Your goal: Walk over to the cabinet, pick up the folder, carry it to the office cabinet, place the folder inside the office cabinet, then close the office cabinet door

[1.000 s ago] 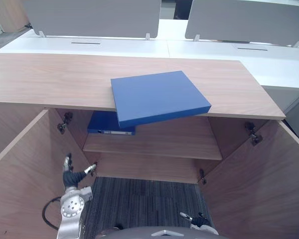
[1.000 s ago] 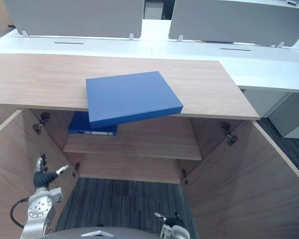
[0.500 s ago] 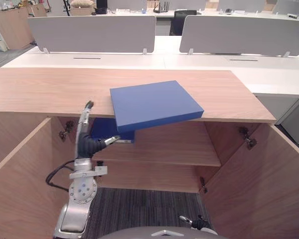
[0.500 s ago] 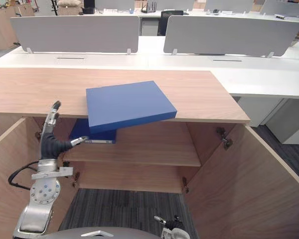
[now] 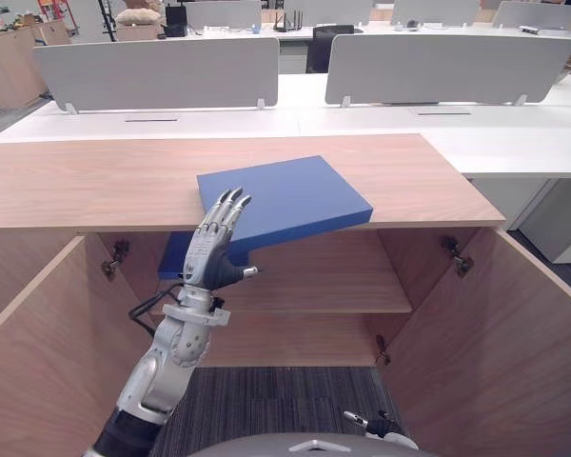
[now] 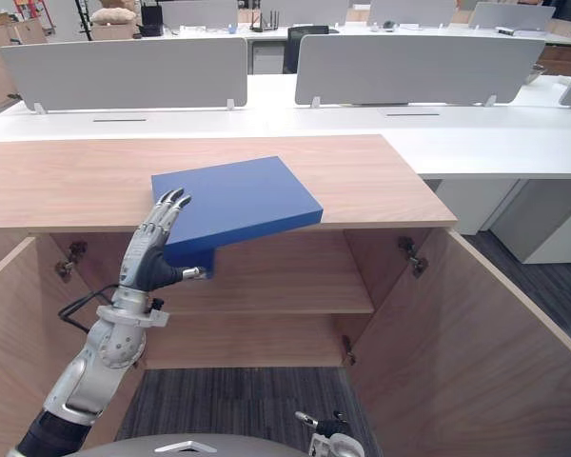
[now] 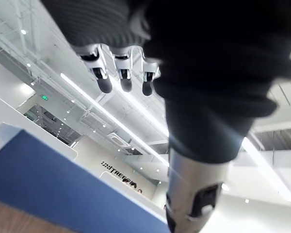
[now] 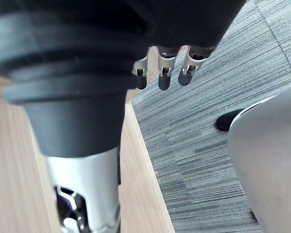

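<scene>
Wooden cabinet top (image 5: pixel 95 181), backed by white desks (image 5: pixel 514 143), is carrying the blue folder (image 5: pixel 295 195), whose near edge is overhanging the open doors (image 5: pixel 495 343). The robot's left hand (image 5: pixel 212 257) is reaching up with fingers straight and spread, possibly touching the folder's corner. The right hand (image 8: pixel 165 73) is hanging with relaxed fingers above the carpet (image 5: pixel 266 381).

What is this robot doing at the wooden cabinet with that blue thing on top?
It is going for the blue folder, which lies on the cabinet top with one corner jutting over the front edge. The left hand is held up at the folder's near corner, fingers straight, not gripping it. The right hand hangs low and idle. Both cabinet doors stand open, and a second blue folder sits on the shelf inside.
</scene>
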